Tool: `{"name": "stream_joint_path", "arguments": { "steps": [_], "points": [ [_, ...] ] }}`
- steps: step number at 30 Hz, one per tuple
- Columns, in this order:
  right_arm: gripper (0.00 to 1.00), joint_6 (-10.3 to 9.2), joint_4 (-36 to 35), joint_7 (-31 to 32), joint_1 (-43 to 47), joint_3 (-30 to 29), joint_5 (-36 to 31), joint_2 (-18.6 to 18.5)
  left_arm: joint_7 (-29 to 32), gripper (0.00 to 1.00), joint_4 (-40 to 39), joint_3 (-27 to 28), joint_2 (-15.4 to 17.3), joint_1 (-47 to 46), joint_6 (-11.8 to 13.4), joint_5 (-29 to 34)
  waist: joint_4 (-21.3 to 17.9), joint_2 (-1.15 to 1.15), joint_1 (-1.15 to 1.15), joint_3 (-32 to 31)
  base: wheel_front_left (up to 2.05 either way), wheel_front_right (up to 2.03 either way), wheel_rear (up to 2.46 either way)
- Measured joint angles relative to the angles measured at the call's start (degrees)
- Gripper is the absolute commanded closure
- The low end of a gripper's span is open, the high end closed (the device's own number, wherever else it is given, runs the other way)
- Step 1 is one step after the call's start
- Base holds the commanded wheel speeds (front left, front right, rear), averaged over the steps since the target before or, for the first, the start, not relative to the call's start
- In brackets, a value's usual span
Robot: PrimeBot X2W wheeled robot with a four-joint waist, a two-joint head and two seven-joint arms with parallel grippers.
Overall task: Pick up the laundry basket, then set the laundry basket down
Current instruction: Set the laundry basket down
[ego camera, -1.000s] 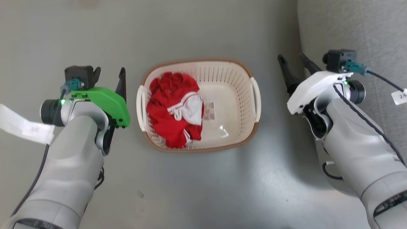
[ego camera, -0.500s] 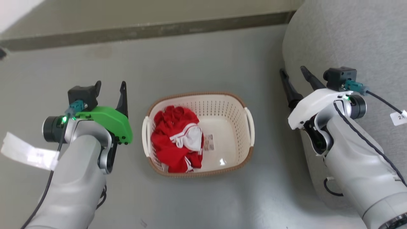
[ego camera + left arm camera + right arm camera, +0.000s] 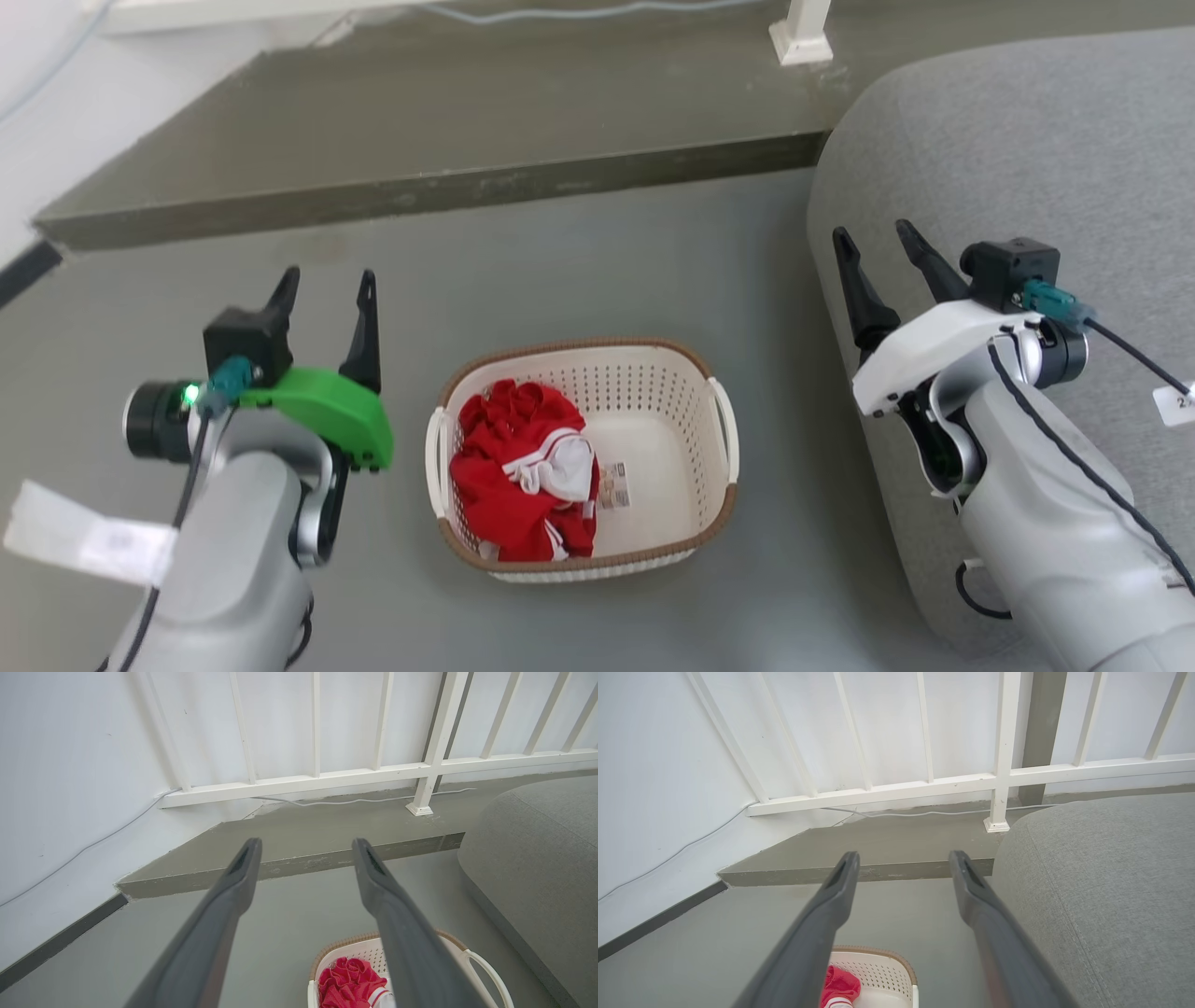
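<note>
Laundry basket on grey floor between the hands
Left hand, right hand spread wide, empty; grey fabric sofa right, raised step far; perforated cream plastic, brown woven-look rim, red cloth inside

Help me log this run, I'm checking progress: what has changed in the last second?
The head camera has pulled back and tilted up: the laundry basket shows smaller and lower, and a step has come into view; the basket itself has not moved. Nothing was gripped or released. The left gripper and right gripper stay open, either side of it, touching nothing; the red clothes lie as before.
</note>
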Motion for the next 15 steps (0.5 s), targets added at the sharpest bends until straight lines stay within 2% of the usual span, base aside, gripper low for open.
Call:
{"name": "stream_joint_path", "arguments": {
  "steps": [15],
  "points": [
    [0.0, -0.93, -7.86, 0.0, 9.92, -2.81, -3.58, -0.33, 0.0, 0.0, -11.39, 3.27, 0.34, 13.25, 1.54, 4.0, -0.47, 0.0, 0.0, -5.38, 0.0, 0.0, 0.0]
  ]
}}
